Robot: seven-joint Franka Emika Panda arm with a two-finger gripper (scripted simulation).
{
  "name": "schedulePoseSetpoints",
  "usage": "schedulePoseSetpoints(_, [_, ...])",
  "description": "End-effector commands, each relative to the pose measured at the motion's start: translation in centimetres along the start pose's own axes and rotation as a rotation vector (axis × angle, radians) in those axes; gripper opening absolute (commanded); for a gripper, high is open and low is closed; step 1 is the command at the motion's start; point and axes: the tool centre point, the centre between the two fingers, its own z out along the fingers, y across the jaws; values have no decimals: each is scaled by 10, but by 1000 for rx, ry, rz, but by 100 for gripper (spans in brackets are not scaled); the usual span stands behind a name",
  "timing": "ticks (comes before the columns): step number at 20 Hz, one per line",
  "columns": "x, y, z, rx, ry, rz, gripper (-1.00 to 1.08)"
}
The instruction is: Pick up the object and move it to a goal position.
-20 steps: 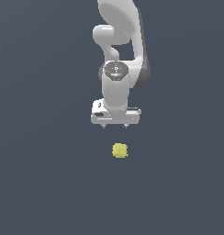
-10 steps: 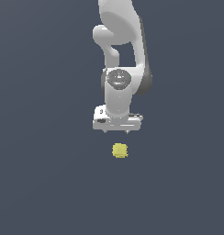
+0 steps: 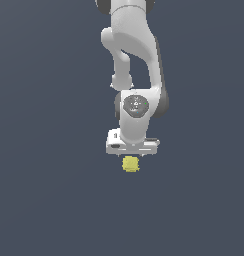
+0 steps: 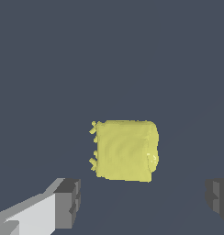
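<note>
Gripper spread wide, holding nothing; fingers well apart. Object lies between and beyond them: blocky, roughly square outline, no clear long axis.

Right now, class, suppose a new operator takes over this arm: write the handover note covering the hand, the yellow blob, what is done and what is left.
Hand: open, fingers wide apart, holding nothing, directly above the blob.
Blob: lying free on the dark floor; in the wrist view it sits between the two fingertips, which look spread wider than it and not touching it.
Done: hand lined up over the blob.
Left: lower around it, close, lift, carry to the goal. No goal marker shows in either view.
</note>
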Motion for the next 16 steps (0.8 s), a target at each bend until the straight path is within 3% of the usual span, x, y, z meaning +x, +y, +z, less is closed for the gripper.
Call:
schedulePoseSetpoints(1, [6, -3, 7, 0, 4, 3, 100])
schedulePoseSetpoints(16, [10, -5, 36, 0, 5, 4, 100])
